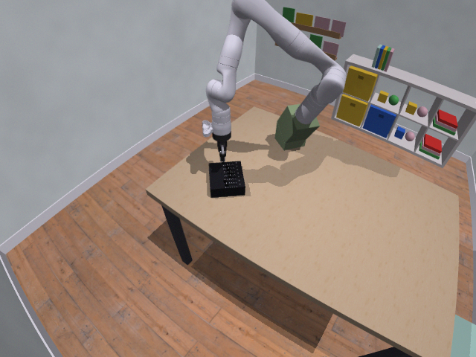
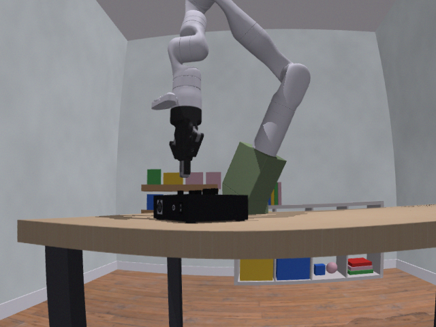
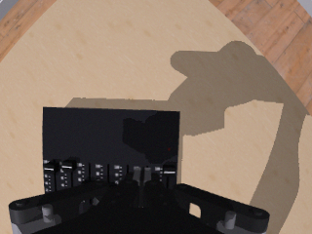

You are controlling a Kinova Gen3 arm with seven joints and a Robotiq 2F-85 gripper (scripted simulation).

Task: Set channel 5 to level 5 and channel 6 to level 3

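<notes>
The black lighting desk (image 1: 227, 178) stands on its feet on the table near the left near corner; it also shows in the exterior view (image 2: 201, 207) and in the wrist view (image 3: 111, 150). Its row of faders (image 3: 107, 175) runs along the near edge in the wrist view, partly hidden by my fingers. My gripper (image 2: 184, 172) (image 1: 222, 157) is shut and empty, pointing down, a little above the desk's far side. In the wrist view the shut fingertips (image 3: 139, 189) hang over the fader row. The fader levels are too small to read.
The arm's green base (image 1: 295, 129) stands on the table behind the desk. A white shelf unit (image 1: 403, 107) with coloured boxes stands at the back right. A wall shelf (image 1: 313, 28) holds coloured blocks. The table's left edge (image 1: 153, 192) is close to the desk.
</notes>
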